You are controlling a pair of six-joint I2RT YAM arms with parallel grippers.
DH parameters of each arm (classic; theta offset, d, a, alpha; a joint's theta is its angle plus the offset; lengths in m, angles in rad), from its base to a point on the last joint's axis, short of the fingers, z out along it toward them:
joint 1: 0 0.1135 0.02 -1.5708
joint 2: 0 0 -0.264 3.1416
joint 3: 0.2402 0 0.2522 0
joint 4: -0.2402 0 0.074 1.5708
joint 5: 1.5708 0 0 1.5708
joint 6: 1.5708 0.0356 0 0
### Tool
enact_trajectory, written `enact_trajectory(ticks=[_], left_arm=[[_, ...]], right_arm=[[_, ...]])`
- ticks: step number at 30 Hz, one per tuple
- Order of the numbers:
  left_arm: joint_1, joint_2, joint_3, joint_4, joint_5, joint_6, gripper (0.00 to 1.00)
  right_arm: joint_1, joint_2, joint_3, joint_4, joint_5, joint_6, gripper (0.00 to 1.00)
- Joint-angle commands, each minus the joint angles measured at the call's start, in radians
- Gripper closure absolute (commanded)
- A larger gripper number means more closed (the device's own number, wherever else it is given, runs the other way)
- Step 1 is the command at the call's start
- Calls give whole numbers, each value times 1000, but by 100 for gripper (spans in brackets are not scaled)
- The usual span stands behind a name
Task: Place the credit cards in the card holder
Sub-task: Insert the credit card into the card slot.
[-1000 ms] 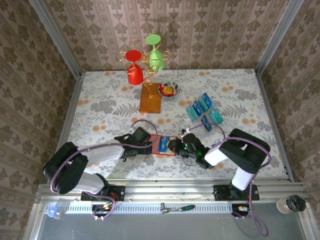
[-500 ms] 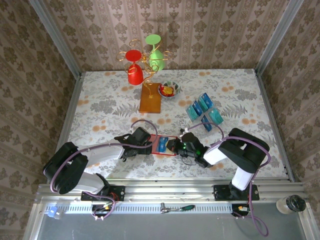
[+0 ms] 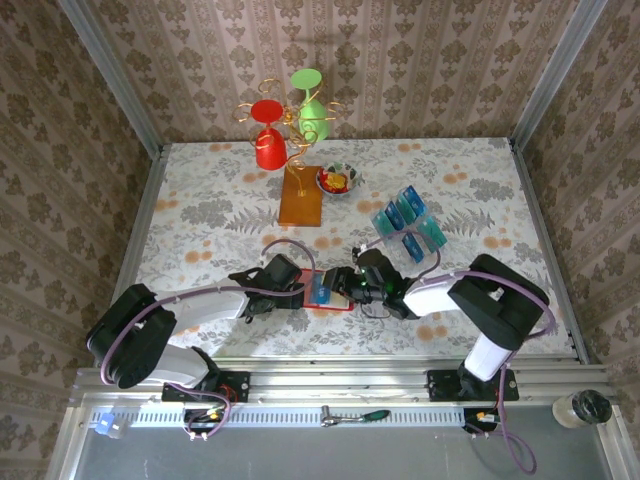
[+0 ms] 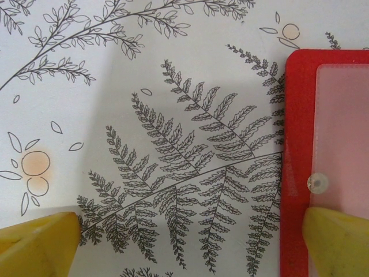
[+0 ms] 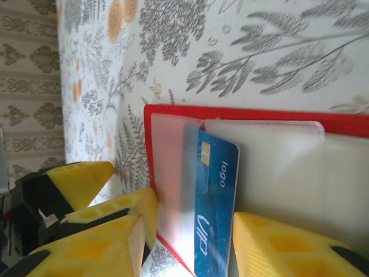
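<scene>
Blue card part way into the red wallet, one claw on each side.

Nearest, between both arms: wallet (image 4: 297, 173) open flat on the table (image 3: 200, 215). Left claw (image 4: 187, 245) at its 9 o'clock, spread wide, holding nothing, one fingertip (image 4: 337, 239) on the red edge. Right claw (image 5: 193, 225) at its 3 o'clock, closer to the card (image 5: 214, 196), fingers parted either side of it, seemingly not squeezing. From above, card's long side running 12 to 6. Probably the right claw's job. Farther off, at 1 o'clock: more cards (image 3: 408, 207) in a clear rack (image 3: 420, 222).
</scene>
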Motion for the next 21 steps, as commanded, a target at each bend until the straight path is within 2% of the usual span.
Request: enact_trajectory(ticks=[1,3,5,7,10,12,21], left_arm=[[-3,14,0,-11,-16,0,0],[-4,14,-3,-8,-16,-3,0],[-1,12,-5,-7,-15,-1,0],[-1,9,-8,-7,-17,-1,0],[2,3,-13,-5,-17,0,0],[2,-1,-16,-4,-17,-2,0],[4,-12,-21,-4,-18,-4,0]], right_arm=[[-33,-75,63,-284,-24,-133,53],[-42,-99,104,-373,-20,-182,54],[-46,-104,153,-451,-19,-227,60],[-45,-90,201,-516,-25,-260,75],[-39,-47,263,-576,-43,-294,87],[-30,-13,290,-592,-52,-305,92],[11,97,347,-603,-59,-308,99]])
